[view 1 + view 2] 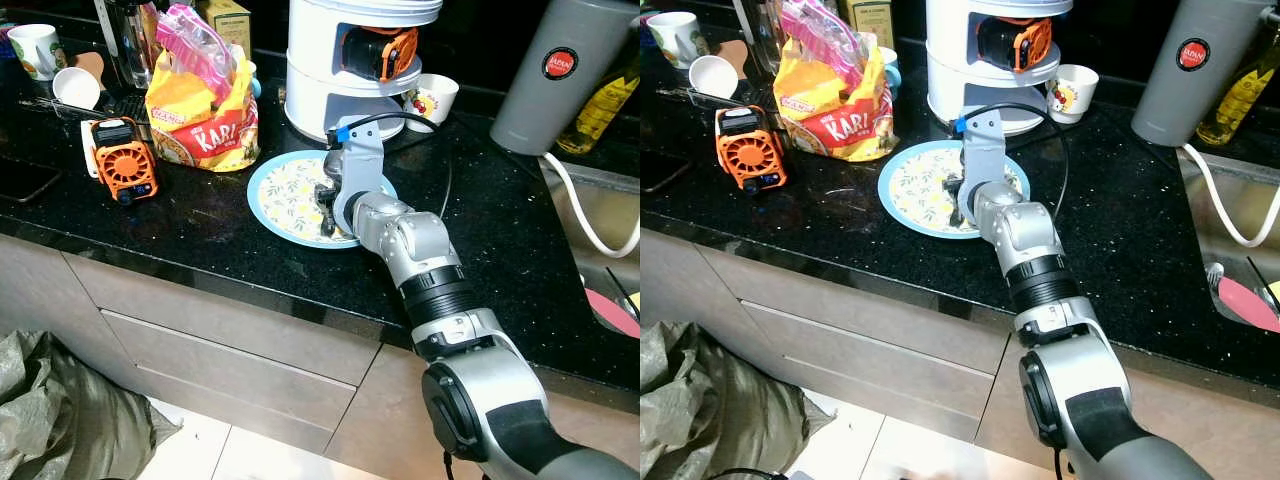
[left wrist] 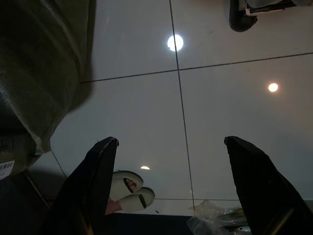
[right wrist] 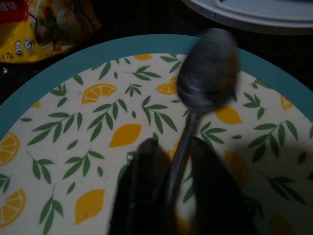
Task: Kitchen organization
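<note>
Right wrist view puts the right gripper (image 3: 178,191) low over a plate, its two black fingers (image 3: 144,186) pressed close on the thin handle of a metal spoon (image 3: 205,78). The spoon's bowl reaches out ahead of the fingertips, blurred, above the plate's pattern of lemons and green leaves. The plate (image 1: 275,190) is round with a teal rim and lies flat on the black speckled countertop (image 1: 200,235), near its front edge.

From the head views, the silver right arm stretches forward from the lower right and bends down onto the side of the plate nearer the robot. Just behind the plate stands a white tiered container (image 1: 340,70) holding an orange device on its upper level. A small printed cup (image 1: 432,97) sits beside that container. Left of the plate rests a yellow snack bag (image 1: 200,115), and further left an orange and black fan-like gadget (image 1: 122,157). A grey flask (image 1: 560,80) stands at the far right, beside the sink.

The left gripper (image 2: 171,186) hangs over pale floor tiles (image 2: 220,112), its fingers spread wide apart with nothing between them.
</note>
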You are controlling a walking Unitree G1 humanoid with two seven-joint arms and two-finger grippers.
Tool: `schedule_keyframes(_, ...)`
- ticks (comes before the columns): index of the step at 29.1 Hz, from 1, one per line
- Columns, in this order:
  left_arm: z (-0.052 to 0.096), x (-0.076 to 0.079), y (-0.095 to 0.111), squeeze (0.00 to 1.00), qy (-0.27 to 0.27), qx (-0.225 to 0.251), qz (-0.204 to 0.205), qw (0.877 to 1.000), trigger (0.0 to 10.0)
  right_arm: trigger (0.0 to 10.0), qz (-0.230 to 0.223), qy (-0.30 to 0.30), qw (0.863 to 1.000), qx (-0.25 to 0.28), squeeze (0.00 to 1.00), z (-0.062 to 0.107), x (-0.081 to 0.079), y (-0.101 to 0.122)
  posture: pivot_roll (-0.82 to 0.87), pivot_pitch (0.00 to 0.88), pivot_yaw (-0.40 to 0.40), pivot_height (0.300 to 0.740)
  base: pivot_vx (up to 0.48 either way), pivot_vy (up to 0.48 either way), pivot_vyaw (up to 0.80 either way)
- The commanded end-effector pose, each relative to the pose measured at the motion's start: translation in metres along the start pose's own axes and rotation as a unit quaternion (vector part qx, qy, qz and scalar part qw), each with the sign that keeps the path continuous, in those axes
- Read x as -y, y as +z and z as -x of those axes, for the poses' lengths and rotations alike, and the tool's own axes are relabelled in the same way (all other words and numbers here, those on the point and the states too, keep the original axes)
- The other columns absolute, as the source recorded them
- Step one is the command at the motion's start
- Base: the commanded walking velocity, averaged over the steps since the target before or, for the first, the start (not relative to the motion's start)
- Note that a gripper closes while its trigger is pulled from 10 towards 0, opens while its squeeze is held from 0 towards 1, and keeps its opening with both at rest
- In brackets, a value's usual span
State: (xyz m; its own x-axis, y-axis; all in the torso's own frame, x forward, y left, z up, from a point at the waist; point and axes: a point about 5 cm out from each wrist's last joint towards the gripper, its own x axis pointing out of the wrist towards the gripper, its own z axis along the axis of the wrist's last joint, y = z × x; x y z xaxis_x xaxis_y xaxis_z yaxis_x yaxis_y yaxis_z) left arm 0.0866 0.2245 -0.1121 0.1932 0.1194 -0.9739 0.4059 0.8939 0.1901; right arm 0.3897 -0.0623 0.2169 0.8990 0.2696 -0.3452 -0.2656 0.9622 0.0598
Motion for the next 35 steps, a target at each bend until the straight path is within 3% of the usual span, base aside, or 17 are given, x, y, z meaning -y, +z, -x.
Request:
schedule_keyframes(1, 0.000, 0.007, -0.002, 0.00, -0.008, -0.001, 0.001, 1.000, 10.0, 0.0, -0.009, -0.017, 0.998, -0.064, 0.00, -0.004, 0.010, -0.030, 0.06, 0.109, -0.078, 0.740, 0.000, 0.000, 0.00)
schedule_keyframes(10, 0.000, 0.006, -0.001, 0.00, -0.007, -0.001, 0.000, 1.000, 10.0, 0.0, -0.021, -0.019, 0.997, -0.066, 0.00, -0.005, 0.011, -0.031, 0.06, 0.106, -0.073, 0.740, 0.000, 0.000, 0.00)
schedule_keyframes(13, 0.000, 0.004, 0.000, 0.00, -0.006, 0.001, 0.000, 1.000, 10.0, 0.0, -0.068, -0.011, 0.997, -0.030, 0.00, -0.004, 0.015, -0.024, 0.06, 0.100, -0.068, 0.740, 0.000, 0.000, 0.00)
schedule_keyframes(16, 0.000, 0.004, 0.000, 0.00, -0.006, 0.001, 0.000, 1.000, 10.0, 0.0, -0.083, -0.008, 0.996, -0.016, 0.00, -0.003, 0.016, -0.021, 0.06, 0.100, -0.068, 0.740, 0.000, 0.000, 0.00)
schedule_keyframes(17, 0.000, 0.004, 0.000, 0.00, -0.006, 0.001, 0.000, 1.000, 10.0, 0.0, -0.121, 0.017, 0.992, 0.014, 0.00, -0.001, 0.015, -0.014, 0.07, 0.098, -0.066, 0.740, 0.000, 0.000, 0.00)
schedule_keyframes(19, 0.000, 0.004, 0.001, 0.00, -0.006, 0.001, 0.001, 1.000, 10.0, 0.0, -0.217, 0.103, 0.963, 0.122, 0.00, 0.012, 0.016, 0.013, 0.07, 0.094, -0.063, 0.740, 0.000, 0.000, 0.00)
schedule_keyframes(20, 0.000, 0.004, 0.001, 0.00, -0.006, 0.001, 0.000, 1.000, 10.0, 0.7, -0.283, 0.179, 0.921, 0.199, 0.00, 0.029, 0.019, 0.030, 0.07, 0.092, -0.063, 0.740, 0.000, 0.000, 0.00)
schedule_keyframes(22, 0.000, 0.004, 0.001, 0.00, -0.006, 0.001, -0.001, 1.000, 10.0, 2.3, -0.290, 0.223, 0.901, 0.233, 0.00, 0.041, 0.021, 0.037, 0.07, 0.088, -0.059, 0.740, 0.000, 0.000, 0.00)
schedule_keyframes(23, 0.000, 0.004, 0.001, 0.00, -0.006, 0.001, -0.001, 1.000, 10.0, 2.3, -0.290, 0.223, 0.901, 0.233, 0.00, 0.041, 0.021, 0.037, 0.07, 0.088, -0.059, 0.740, 0.000, 0.000, 0.00)
schedule_keyframes(25, 0.000, 0.003, 0.001, 0.00, -0.006, 0.002, -0.003, 1.000, 10.0, 3.7, -0.292, 0.252, 0.885, 0.262, 0.00, 0.051, 0.024, 0.043, 0.07, 0.085, -0.057, 0.740, 0.000, 0.000, 0.00)
schedule_keyframes(26, 0.000, 0.003, 0.001, 0.00, -0.006, 0.002, -0.004, 1.000, 10.0, 3.7, -0.295, 0.262, 0.878, 0.271, 0.00, 0.055, 0.025, 0.044, 0.07, 0.085, -0.057, 0.740, 0.000, 0.000, 0.00)
schedule_keyframes(28, 0.000, 0.002, 0.002, 0.00, -0.005, 0.003, -0.005, 1.000, 10.0, 3.3, -0.310, 0.274, 0.865, 0.285, 0.00, 0.060, 0.026, 0.047, 0.07, 0.081, -0.055, 0.740, 0.000, 0.000, 0.00)
schedule_keyframes(31, 0.000, 0.001, 0.004, 0.00, -0.003, 0.006, -0.006, 1.000, 10.0, 0.0, -0.329, 0.265, 0.853, 0.306, 0.00, 0.063, 0.032, 0.048, 0.07, 0.073, -0.054, 0.740, 0.000, 0.000, -0.70)
schedule_keyframes(35, 0.000, -0.001, 0.006, 0.00, -0.001, 0.009, -0.007, 1.000, 10.0, 0.0, -0.345, 0.237, 0.851, 0.318, 0.00, 0.062, 0.046, 0.047, 0.07, 0.068, -0.050, 0.740, 0.000, 0.000, -0.79)
